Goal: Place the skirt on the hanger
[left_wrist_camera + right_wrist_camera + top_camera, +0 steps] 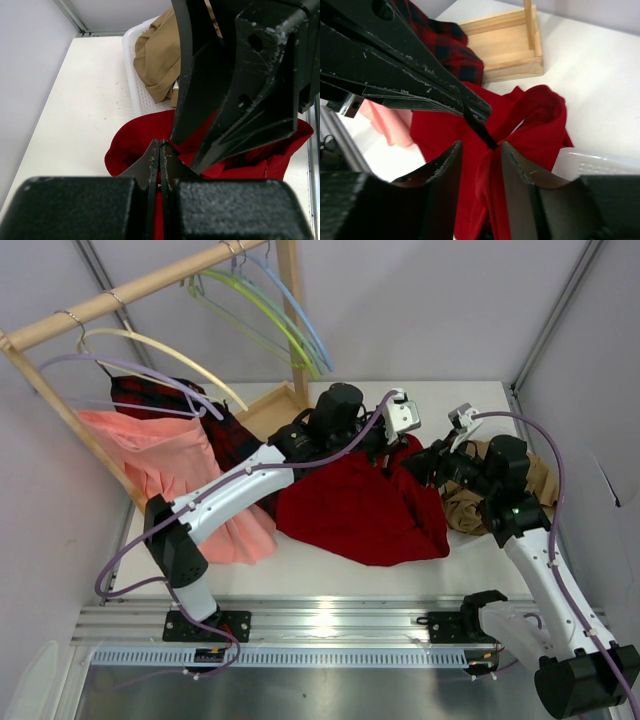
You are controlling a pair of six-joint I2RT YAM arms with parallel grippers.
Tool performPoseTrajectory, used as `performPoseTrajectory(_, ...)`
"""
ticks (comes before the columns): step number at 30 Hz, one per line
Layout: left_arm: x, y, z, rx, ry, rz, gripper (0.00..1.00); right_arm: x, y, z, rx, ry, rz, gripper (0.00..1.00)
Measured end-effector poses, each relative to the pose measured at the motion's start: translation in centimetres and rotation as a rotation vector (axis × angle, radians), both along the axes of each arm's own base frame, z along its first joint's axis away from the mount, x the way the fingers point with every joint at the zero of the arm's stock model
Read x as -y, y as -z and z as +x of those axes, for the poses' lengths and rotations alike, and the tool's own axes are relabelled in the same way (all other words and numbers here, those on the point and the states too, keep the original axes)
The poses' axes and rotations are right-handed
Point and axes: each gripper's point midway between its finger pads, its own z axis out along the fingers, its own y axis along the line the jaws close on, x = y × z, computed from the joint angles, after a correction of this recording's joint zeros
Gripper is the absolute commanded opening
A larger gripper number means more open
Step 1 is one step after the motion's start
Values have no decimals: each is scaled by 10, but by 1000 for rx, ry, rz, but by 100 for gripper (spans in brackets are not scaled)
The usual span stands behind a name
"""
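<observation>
At the far left a pale wooden rail [140,288] slopes upward, and from it hang a soft salmon-pink skirt [150,460] and a red-and-black plaid skirt [235,440]. Further along the rail, the hanger [262,302] dangles bare, a thin lime-green plastic arc on a silver hook, well apart from my arms. Below it, in the middle of the white tabletop [300,575], the skirt [350,510] lies in a wide, crumpled deep-red heap, its matte fabric folding into soft ridges. My left gripper [159,150] is at the skirt's far edge, its dark serrated jaws pressed closed on a thin dark strip there, and the cloth rises around it in a loose arch. Just to the right, nearly touching, my right gripper [481,146] faces it with scuffed black jaws spread apart, a raised fold of red cloth between them but not clamped. At the far right sits a white perforated plastic basket [131,75] holding a rumpled tan garment [155,60], and the skirt's edge lies against it.
</observation>
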Motion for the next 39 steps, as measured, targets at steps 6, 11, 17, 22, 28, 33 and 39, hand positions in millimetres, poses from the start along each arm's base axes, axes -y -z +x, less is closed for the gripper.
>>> performPoseTrajectory(6, -1, -2, -1, 2, 0, -3, 3, 3, -8, 8, 46, 38, 0, 38)
performPoseTrajectory(11, -1, -2, -1, 2, 0, -2, 3, 4, -15, 12, 76, 52, 8, 33)
performPoseTrajectory(17, -2, -3, 0, 2, -2, -3, 3, 1, -17, 16, 85, 39, 17, 27)
performPoseTrajectory(22, -4, -3, 2, 2, -8, -2, 3, -4, -17, 16, 92, 20, 22, 11)
performPoseTrajectory(28, -5, -3, 4, -7, -17, -5, 9, -6, -19, 17, 97, 19, 26, 0)
performPoseTrajectory(33, -10, -3, 6, -24, -42, 0, 32, 1, -18, 25, 99, 83, 19, 0)
performPoseTrajectory(39, -25, -22, 5, -37, -115, -25, 81, 12, -18, 34, 75, 180, 38, 0)
